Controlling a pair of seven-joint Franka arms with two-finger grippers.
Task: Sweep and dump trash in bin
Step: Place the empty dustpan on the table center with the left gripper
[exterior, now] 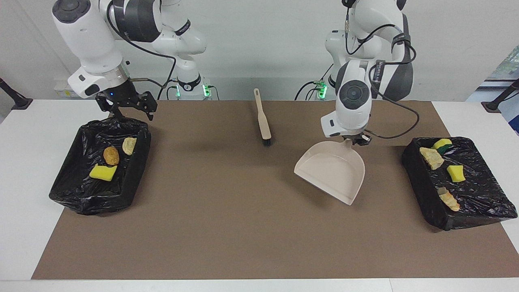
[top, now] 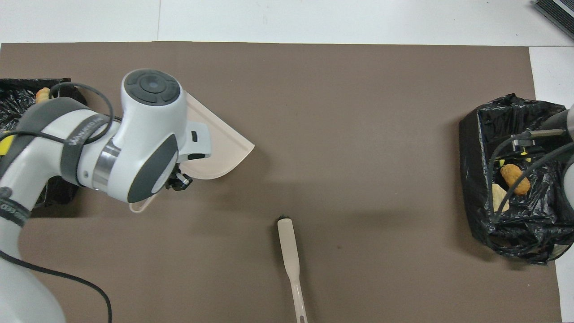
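The trash lies in two black bag-lined bins. In the bin at the right arm's end are a yellow sponge bit, a brown bread piece and a tan piece. The bin at the left arm's end holds a green-topped sponge, tan bread, a yellow sponge bit and a pastry piece. My left gripper is shut on the handle of the empty beige dustpan, which is tilted low over the mat. My right gripper hangs open and empty above its bin.
The beige brush with black bristles lies on the brown mat near the robots, between the two arms, its handle pointing at them. In the overhead view the left arm covers most of the dustpan and part of its bin.
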